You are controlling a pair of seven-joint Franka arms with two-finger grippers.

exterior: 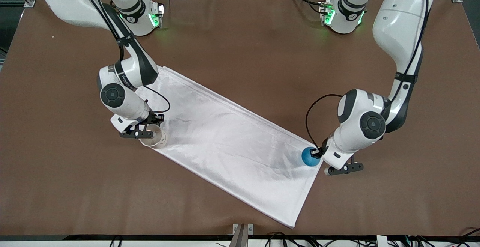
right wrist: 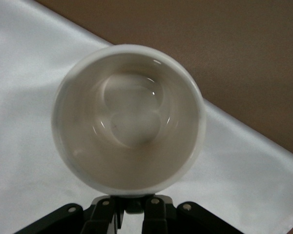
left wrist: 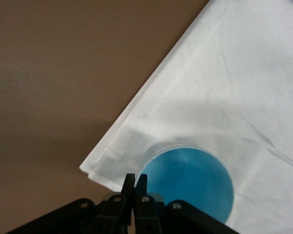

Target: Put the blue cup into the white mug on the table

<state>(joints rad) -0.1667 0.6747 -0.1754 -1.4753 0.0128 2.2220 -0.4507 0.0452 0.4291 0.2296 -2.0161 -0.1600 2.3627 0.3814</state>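
The large flat brown table point(exterior: 240, 51) carries a long white rectangular cloth point(exterior: 232, 145). The right arm bends down to the cloth's corner toward its own end of the table; the right gripper point(right wrist: 132, 207) is closing on the rim of the off-white round mug point(exterior: 155, 137). The left gripper point(left wrist: 135, 187) is closed on the rim of the small bright blue cup point(exterior: 310, 157), at the cloth's corner toward the left arm's end. The right wrist view shows the mug's glossy inside; the left wrist view shows the cup's inside.
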